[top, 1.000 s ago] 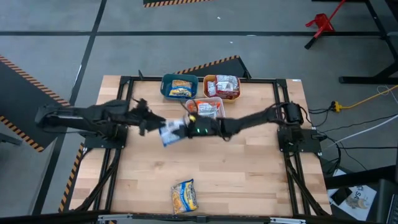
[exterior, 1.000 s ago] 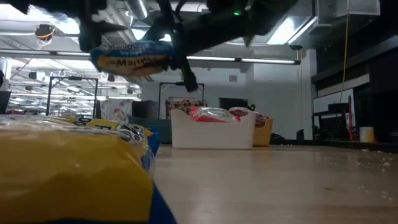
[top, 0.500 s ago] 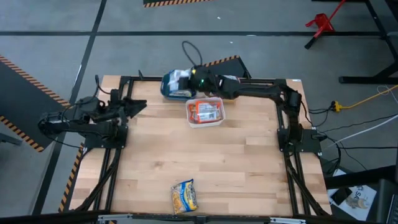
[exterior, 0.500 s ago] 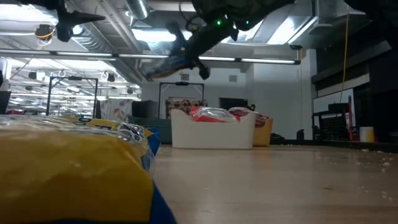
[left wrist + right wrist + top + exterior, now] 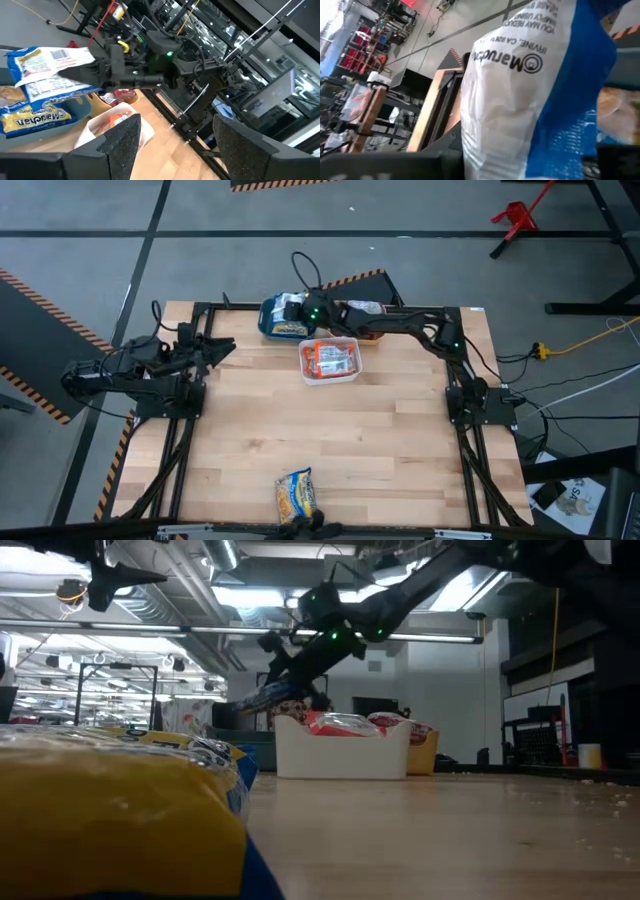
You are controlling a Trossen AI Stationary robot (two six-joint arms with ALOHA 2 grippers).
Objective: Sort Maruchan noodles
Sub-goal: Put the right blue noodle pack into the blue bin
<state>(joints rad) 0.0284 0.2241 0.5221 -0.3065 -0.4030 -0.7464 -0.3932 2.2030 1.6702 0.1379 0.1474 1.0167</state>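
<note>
Wooden table in a workshop – the right gripper hangs over the far teal bin, jaws clamped on a blue-white Maruchan packet, seemingly to drop it there – left gripper waits left, jaws spread, empty

Wide bare tabletop mid-table; white bin, teal bin and right arm crowding the far edge.

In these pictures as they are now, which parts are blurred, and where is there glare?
Low view: the yellow packet nearest the lens is out of focus, and the ceiling lights glare. Right wrist view: the blue-white packet in the right claw fills the frame. High view: evenly lit.
</note>
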